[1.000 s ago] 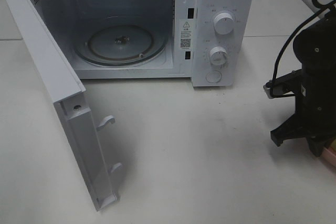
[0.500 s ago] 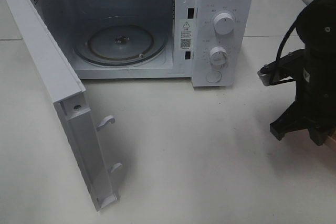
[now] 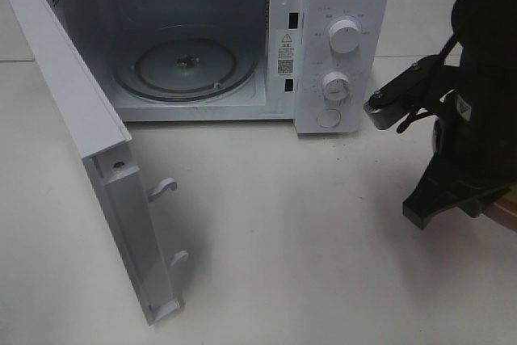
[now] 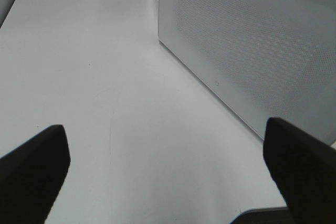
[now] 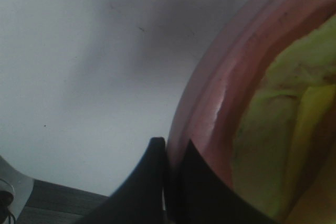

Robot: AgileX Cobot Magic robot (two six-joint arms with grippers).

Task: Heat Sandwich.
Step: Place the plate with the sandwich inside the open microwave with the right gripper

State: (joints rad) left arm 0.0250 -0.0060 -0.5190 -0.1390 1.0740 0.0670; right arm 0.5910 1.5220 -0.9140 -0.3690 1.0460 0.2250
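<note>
The sandwich [image 5: 286, 129], pale yellowish-green, lies on a round pink plate [image 5: 220, 93] in the right wrist view. My right gripper [image 5: 169, 156] is shut on the plate's rim, its two dark fingers pinched together at the edge. In the high view the right arm [image 3: 477, 119] covers nearly all of the plate [image 3: 510, 210] at the right edge. The white microwave [image 3: 339, 6] stands at the back with its door [image 3: 89, 143] swung wide open and its glass turntable [image 3: 186, 66] bare. My left gripper [image 4: 167, 145] is open over the table, outside the door, and out of the high view.
The open door juts toward the front left and stands between the left arm and the cavity. Its perforated outer panel [image 4: 252, 45] runs beside the left gripper. White tabletop [image 3: 307, 224] lies between the microwave front and the right arm. Two knobs [image 3: 345, 36] sit on the control panel.
The right arm has risen and swung slightly left toward the microwave, looming larger in the high view. The left gripper and the microwave have not moved.
</note>
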